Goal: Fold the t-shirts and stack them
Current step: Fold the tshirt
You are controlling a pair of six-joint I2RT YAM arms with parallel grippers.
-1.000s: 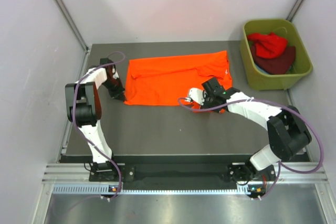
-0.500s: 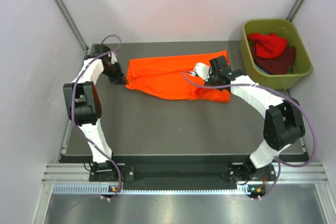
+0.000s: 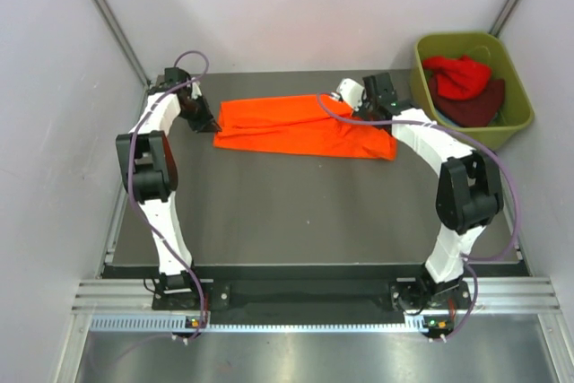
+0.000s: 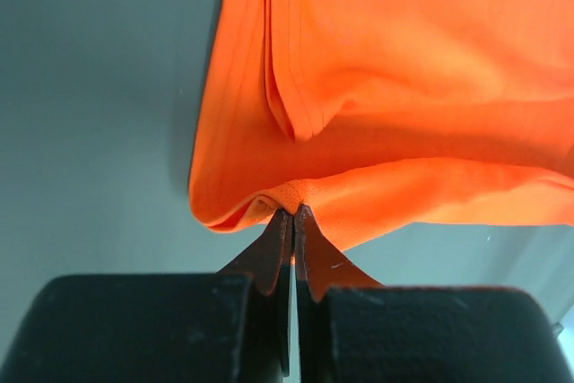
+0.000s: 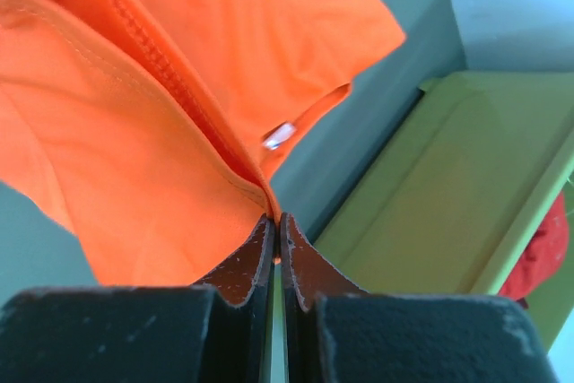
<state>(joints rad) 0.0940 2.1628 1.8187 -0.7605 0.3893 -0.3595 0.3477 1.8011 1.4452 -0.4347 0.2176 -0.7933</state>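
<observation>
The bright orange t-shirt (image 3: 300, 127) lies folded into a long band across the far part of the table. My left gripper (image 3: 213, 125) is shut on its left edge; the left wrist view shows the cloth (image 4: 404, 87) pinched at the fingertips (image 4: 293, 213). My right gripper (image 3: 352, 105) is shut on the shirt's far right edge; the right wrist view shows a hem of the orange cloth (image 5: 134, 150) held between the tips (image 5: 275, 218). A red t-shirt (image 3: 459, 75) and a dark maroon one (image 3: 475, 107) lie in the tub.
The olive-green plastic tub (image 3: 436, 132) stands at the far right corner, close to my right gripper; its wall fills the right of the right wrist view (image 5: 448, 213). Grey walls enclose the dark table (image 3: 305, 213) on three sides.
Both grippers carried the shirt's near edge away from me toward the far edge, folding the wide spread cloth over into a narrow band. Both arms are now stretched farther out.
</observation>
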